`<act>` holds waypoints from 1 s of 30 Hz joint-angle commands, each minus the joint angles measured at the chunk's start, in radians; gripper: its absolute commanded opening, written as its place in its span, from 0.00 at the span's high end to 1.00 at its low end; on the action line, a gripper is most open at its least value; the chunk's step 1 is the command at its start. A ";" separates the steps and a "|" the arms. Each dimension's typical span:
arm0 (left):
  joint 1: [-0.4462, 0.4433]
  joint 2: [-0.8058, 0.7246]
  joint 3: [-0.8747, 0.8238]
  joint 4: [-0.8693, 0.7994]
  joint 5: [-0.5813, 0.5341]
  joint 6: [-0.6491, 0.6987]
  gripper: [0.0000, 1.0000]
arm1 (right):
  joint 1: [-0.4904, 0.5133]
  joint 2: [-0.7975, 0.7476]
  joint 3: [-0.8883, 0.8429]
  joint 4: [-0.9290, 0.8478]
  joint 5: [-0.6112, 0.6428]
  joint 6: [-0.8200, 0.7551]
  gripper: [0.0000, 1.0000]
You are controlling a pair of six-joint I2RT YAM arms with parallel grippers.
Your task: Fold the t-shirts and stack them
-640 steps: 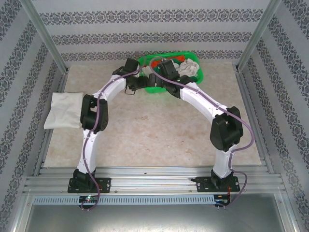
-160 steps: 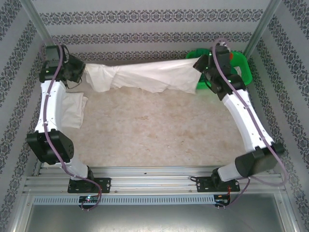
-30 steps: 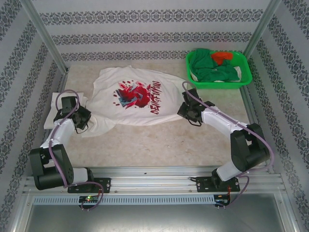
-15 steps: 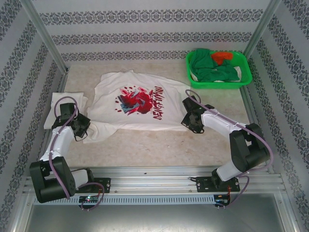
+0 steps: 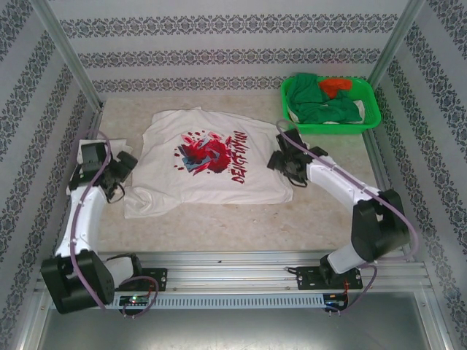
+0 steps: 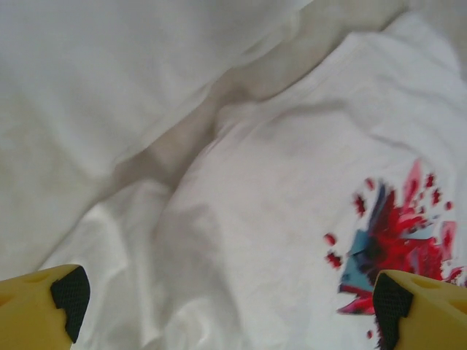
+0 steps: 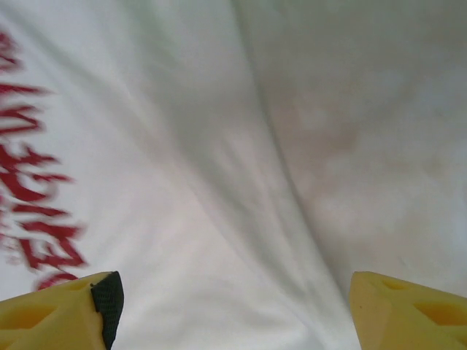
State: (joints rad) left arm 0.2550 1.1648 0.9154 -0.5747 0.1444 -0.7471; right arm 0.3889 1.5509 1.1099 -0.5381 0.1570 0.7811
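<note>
You are looking at the printed t-shirt [image 5: 219, 186] lying spread out, chest side up, on the table [image 5: 241, 219], a little toward 10 o'clock from the table's middle. Its red-and-black splash and its lettering are facing up. Your left gripper [image 5: 124, 169] is sitting at the shirt's 9 o'clock side, over the sleeve area. In the left wrist view its yellow fingers [image 6: 44, 310] are standing wide apart, with only loose cloth lying under them. Your right gripper [image 5: 276, 160] is sitting at the shirt's 3 o'clock edge, its jaws also spread wide and holding nothing. A second white t-shirt [image 6: 95, 80] is lying just beside the printed one, at 9 o'clock. The green basket [image 5: 328, 128] is standing at 1 o'clock, with green cloth [image 5: 328, 109] in it.
</note>
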 commanded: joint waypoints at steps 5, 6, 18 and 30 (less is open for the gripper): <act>-0.135 0.410 0.267 0.235 -0.012 0.102 0.00 | -0.026 0.336 0.328 0.128 -0.009 -0.123 0.30; -0.140 0.471 0.312 0.246 0.001 0.103 0.00 | -0.030 0.382 0.377 0.130 -0.019 -0.121 0.32; -0.144 0.960 0.711 0.238 0.063 0.054 0.00 | -0.068 0.761 0.784 0.081 -0.064 -0.120 0.45; -0.129 1.159 0.899 0.154 0.067 -0.005 0.00 | -0.103 1.039 1.179 -0.128 -0.134 -0.037 0.32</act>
State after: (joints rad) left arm 0.1131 2.2852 1.7813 -0.3592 0.2058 -0.7197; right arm 0.3069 2.5347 2.2089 -0.5682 0.0593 0.6975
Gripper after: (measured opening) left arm 0.999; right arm 0.675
